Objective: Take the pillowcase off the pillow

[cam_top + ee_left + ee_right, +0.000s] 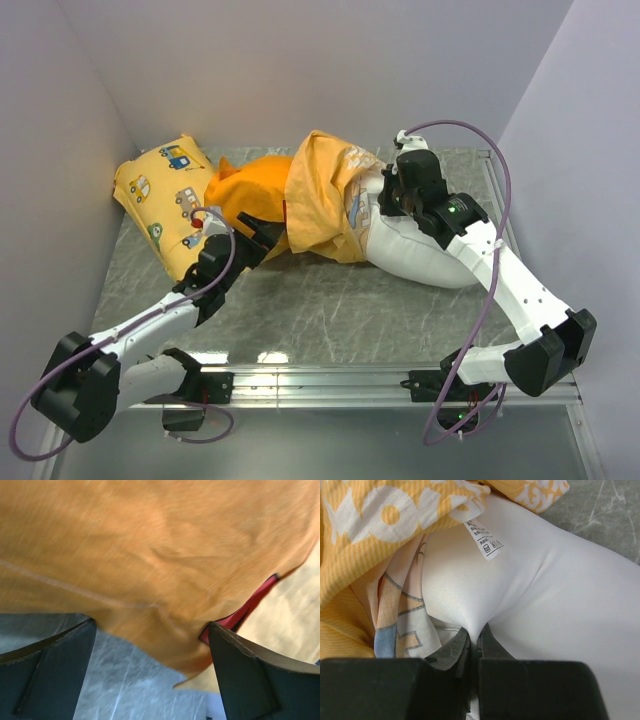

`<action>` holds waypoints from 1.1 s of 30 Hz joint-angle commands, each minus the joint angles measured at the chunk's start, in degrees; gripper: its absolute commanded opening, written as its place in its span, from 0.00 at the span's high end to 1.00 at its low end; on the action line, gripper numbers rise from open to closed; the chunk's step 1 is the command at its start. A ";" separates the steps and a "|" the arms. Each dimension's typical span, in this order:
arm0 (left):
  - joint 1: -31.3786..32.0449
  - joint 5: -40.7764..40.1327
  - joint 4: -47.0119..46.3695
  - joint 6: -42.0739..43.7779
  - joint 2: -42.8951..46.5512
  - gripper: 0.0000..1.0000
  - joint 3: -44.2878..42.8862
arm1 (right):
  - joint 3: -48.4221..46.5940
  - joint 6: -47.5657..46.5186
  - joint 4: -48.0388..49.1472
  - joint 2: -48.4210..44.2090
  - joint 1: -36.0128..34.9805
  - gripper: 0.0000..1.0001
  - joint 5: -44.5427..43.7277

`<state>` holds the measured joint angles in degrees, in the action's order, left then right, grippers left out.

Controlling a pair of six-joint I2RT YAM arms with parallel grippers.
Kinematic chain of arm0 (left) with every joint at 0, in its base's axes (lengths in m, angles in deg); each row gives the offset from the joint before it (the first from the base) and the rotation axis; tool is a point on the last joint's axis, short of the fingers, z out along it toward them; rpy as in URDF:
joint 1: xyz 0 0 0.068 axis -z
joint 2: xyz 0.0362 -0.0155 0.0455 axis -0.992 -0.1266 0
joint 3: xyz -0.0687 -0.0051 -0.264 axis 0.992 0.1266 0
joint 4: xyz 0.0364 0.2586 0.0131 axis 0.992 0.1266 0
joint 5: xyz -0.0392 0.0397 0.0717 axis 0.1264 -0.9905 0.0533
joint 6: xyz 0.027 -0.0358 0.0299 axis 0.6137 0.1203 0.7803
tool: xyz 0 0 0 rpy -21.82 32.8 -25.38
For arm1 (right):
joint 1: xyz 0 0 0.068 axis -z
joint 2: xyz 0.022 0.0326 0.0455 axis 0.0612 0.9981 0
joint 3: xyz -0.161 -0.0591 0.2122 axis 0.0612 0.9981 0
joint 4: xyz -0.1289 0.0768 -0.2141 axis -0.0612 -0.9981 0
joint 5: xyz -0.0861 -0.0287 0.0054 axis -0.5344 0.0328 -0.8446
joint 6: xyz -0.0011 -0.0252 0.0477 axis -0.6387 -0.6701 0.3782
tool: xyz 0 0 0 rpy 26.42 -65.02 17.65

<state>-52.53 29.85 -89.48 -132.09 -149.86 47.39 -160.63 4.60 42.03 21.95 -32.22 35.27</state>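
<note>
The orange pillowcase lies bunched at mid table, its paler reverse folded back over the white pillow. The pillow's bare end sticks out to the right. My left gripper sits at the pillowcase's near edge. In the left wrist view it is wide open, with the orange cloth hanging just above and between the fingers. My right gripper is at the pillowcase's opening. In the right wrist view it is shut on a pinch of the pillow's white fabric, beside the turned-back pillowcase.
A smaller yellow cushion printed with vehicles lies at the back left against the wall, touching the pillowcase. The grey marble tabletop shows in front. A metal rail runs along the near edge. Walls close in on the left, back and right.
</note>
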 commanded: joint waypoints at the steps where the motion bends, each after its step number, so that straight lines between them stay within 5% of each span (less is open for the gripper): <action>1: 0.30 0.14 -11.22 -0.94 -2.35 0.01 -2.23 | -4.45 0.08 9.17 -4.33 0.41 1.00 -1.36; 9: -1.98 -0.65 -17.56 -0.41 -7.45 0.03 -4.70 | -4.71 -0.62 8.73 -5.21 0.41 1.00 -1.62; 12: -2.68 -1.61 -15.02 1.52 -4.91 0.24 -6.28 | -4.10 -1.06 8.81 -5.92 0.41 1.00 -2.41; 13: -2.86 -3.01 -12.31 2.92 -3.95 0.48 -6.72 | -3.83 -1.15 8.90 -6.00 0.41 1.00 -2.94; 15: -4.09 -4.16 -8.96 4.33 -1.48 0.70 -8.73 | -3.57 -1.24 8.99 -6.44 0.58 1.00 -3.03; 16: -4.79 -4.51 -6.42 5.90 -0.78 0.93 -9.61 | -3.48 -1.15 8.99 -6.45 0.76 1.00 -2.86; 17: -6.80 -4.69 -4.14 6.61 -0.34 1.00 -10.84 | -3.39 -1.06 9.08 -6.71 0.93 1.00 -2.85; 23: -19.26 -4.69 4.75 12.68 -1.29 1.00 -21.56 | -4.27 -0.01 7.33 -7.14 2.95 1.00 -4.17; 29: -34.65 -3.64 10.04 16.02 -1.75 0.99 -32.64 | -4.80 3.76 4.95 -9.51 12.79 1.00 -0.31; 33: -36.08 -4.00 16.61 22.42 0.45 0.99 -42.55 | -2.78 3.77 5.03 -12.59 14.47 1.00 0.93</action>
<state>-84.20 35.99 -73.09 -117.42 -153.30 13.95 -160.63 9.21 42.69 16.29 -21.58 45.04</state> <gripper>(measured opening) 0.017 0.039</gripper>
